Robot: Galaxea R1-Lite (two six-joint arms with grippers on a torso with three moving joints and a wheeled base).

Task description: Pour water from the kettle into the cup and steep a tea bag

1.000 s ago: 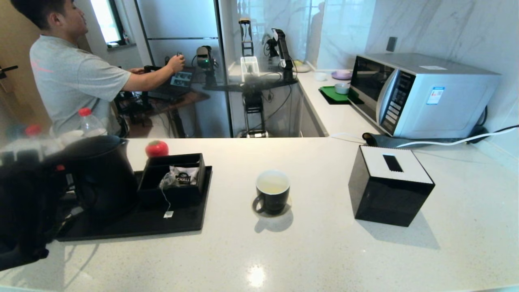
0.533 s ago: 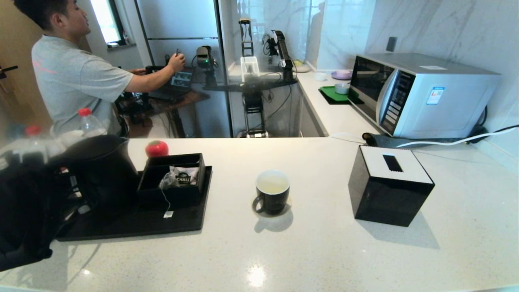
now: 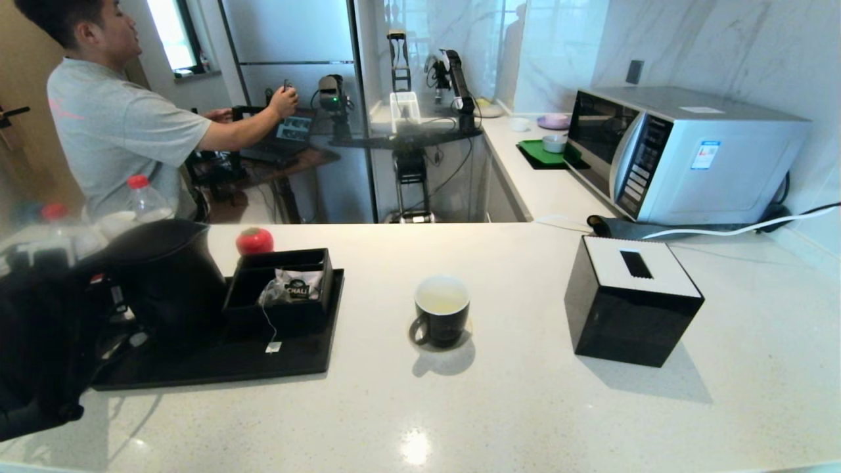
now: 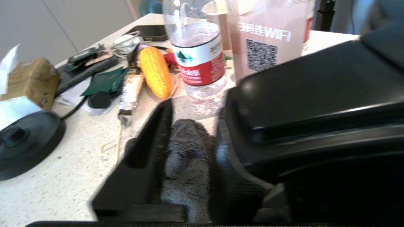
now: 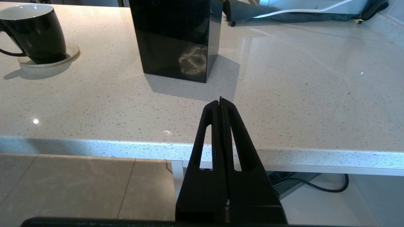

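Note:
The black kettle (image 3: 167,282) stands on the black tray (image 3: 217,368) at the left. My left gripper (image 4: 194,116) is at the kettle's handle (image 4: 186,157). Its jaws stand open on either side of the handle. The kettle lid (image 4: 315,94) fills the wrist view beside it. The cup (image 3: 441,315) sits mid-counter on a coaster, with pale water (image 3: 441,299) inside. The tea bag (image 3: 271,292) hangs over the front of a black box (image 3: 282,309), its tag (image 3: 272,347) on the tray. My right gripper (image 5: 220,101) is shut and empty at the counter's front edge.
A black tissue box (image 3: 631,302) stands right of the cup, with a microwave (image 3: 683,154) behind it. Red-capped bottles (image 3: 144,197) and a red ball (image 3: 254,241) stand behind the tray. The kettle base (image 4: 25,138) and a corn cob (image 4: 156,72) lie left of the kettle. A person (image 3: 118,125) works at the back left.
The left arm's dark bulk beside the kettle has shifted a little. Kettle, cup and tea bag stand where they were. The person has moved slightly.

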